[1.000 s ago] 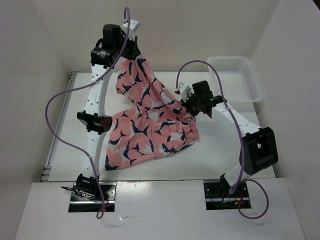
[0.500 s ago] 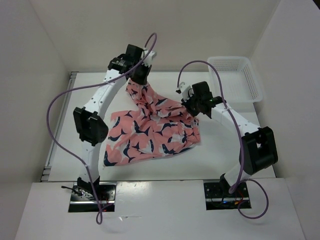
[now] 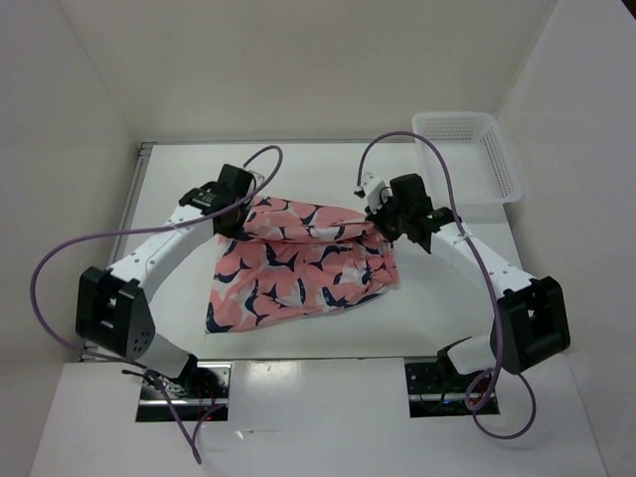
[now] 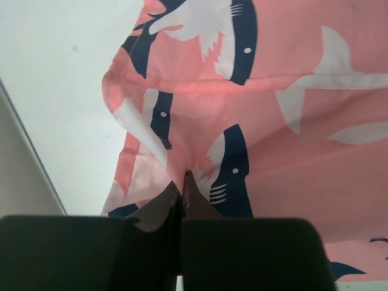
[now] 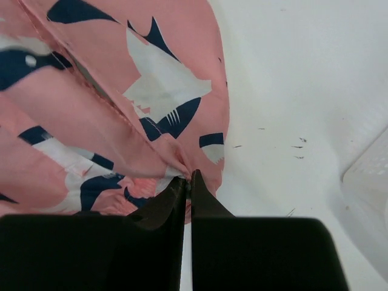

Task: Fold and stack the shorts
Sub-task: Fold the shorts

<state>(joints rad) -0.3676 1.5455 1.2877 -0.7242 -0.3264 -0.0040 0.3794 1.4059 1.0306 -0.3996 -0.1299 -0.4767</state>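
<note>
Two grippers, left (image 3: 243,214) and right (image 3: 378,223), are each clenched on a far corner of the shorts (image 3: 303,268), which lie mid-table. The fold looks half made. Next, carry the held edge toward 6 o'clock, evenly. Bare table (image 3: 447,298) lies at 3 o'clock — the basket (image 3: 507,164) sits at 1 o'clock, well apart.

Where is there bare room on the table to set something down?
Free: the strips between the shorts and the far wall, and between them and the near edge. Crowded: the middle, filled by the shorts; the far right corner, with the basket.
</note>
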